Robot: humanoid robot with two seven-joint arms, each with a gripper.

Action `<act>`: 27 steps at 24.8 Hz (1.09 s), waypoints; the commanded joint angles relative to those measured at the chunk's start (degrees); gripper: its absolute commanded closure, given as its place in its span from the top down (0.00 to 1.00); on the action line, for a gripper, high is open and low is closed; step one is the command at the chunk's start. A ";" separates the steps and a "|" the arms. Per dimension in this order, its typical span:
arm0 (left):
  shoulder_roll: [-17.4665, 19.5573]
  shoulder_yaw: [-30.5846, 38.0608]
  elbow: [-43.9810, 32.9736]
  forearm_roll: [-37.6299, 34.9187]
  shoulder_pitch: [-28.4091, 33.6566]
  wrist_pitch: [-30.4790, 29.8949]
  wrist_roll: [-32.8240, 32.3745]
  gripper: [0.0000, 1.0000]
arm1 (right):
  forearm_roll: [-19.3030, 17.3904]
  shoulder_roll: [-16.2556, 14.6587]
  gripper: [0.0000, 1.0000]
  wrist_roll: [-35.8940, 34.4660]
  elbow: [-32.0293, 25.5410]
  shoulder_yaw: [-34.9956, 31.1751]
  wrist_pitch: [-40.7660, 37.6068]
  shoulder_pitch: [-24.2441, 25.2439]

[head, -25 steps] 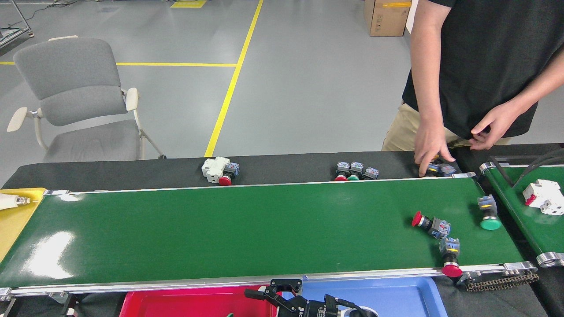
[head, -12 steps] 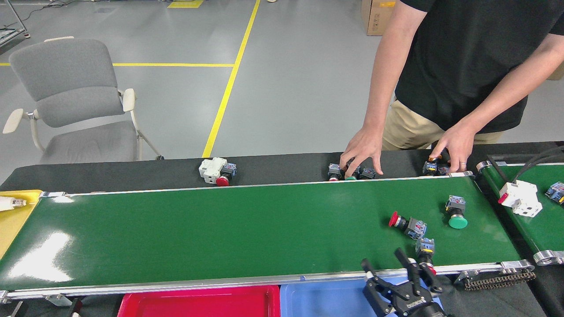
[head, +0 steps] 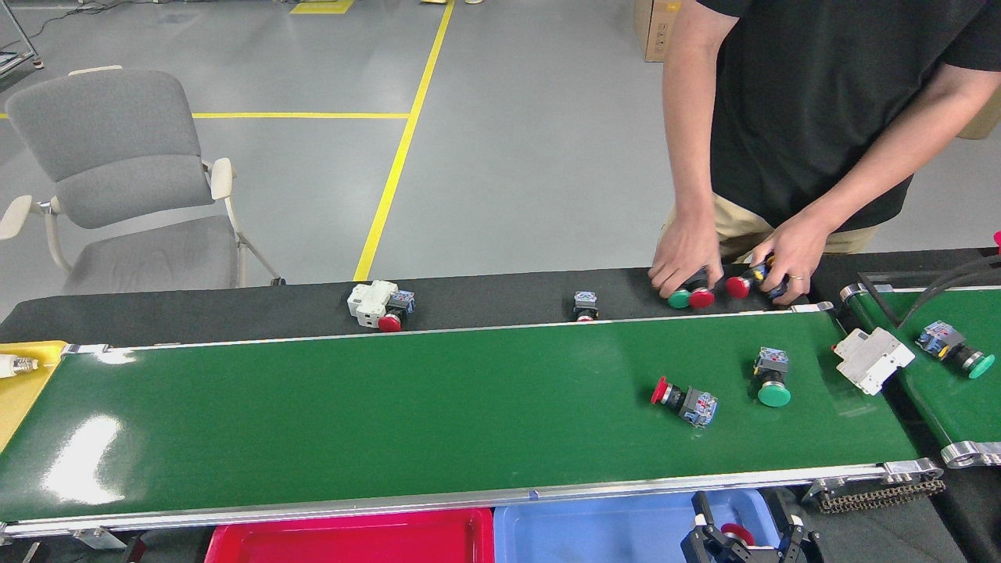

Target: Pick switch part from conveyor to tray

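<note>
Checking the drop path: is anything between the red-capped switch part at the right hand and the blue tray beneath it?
Nothing visible. The right hand is open around the red-capped switch part in the blue plastic tray, whose visible floor is otherwise bare; the patch under the hand is hidden.

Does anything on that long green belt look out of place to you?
One thing: a white block part sits tilted across the gap at the conveyor's right end, half on it and half on the shorter belt. The red-capped switch and green-capped switch simply lie on their sides.
</note>
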 commanded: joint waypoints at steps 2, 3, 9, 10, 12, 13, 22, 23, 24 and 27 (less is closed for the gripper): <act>0.30 0.36 -0.42 -0.08 -0.06 0.00 0.19 1.00 | 0.22 0.06 0.98 0.77 -0.71 -0.01 1.49 -0.85; 0.39 0.18 -0.42 -0.17 -0.33 -0.09 0.19 1.00 | 0.75 -0.02 0.98 2.09 -0.71 0.07 2.37 -1.21; 0.30 0.18 -0.33 -0.17 -0.94 -0.09 0.19 1.00 | 4.62 0.24 0.98 4.64 -0.53 1.66 3.51 -4.02; 0.30 0.18 -0.24 -0.17 -0.94 -0.09 0.19 1.00 | 4.62 0.15 0.98 4.73 -0.53 1.74 3.51 -4.37; 0.30 0.18 -0.24 -0.17 -0.94 -0.09 0.19 1.00 | 4.70 0.24 0.98 4.99 -0.45 2.01 3.51 -4.72; 0.39 0.18 -0.15 -0.25 -0.94 -0.09 0.19 1.00 | 4.79 0.41 0.98 5.61 -0.45 2.80 3.51 -5.07; 0.48 0.18 -0.15 -0.25 -1.29 -0.09 0.19 1.00 | 8.04 -0.46 0.98 14.49 6.50 13.17 3.43 -15.53; 0.48 0.18 -0.15 -0.25 -1.56 -0.09 0.19 1.00 | 8.04 -0.38 0.98 15.54 7.29 14.13 3.43 -16.67; 0.57 0.09 -0.15 -0.25 -1.73 -0.09 0.19 1.00 | 8.04 -0.29 0.98 16.24 7.99 14.84 3.43 -17.82; 0.57 0.09 -0.15 -0.34 -1.82 -0.09 0.19 1.00 | 8.13 0.15 0.98 17.65 10.98 16.25 3.51 -21.60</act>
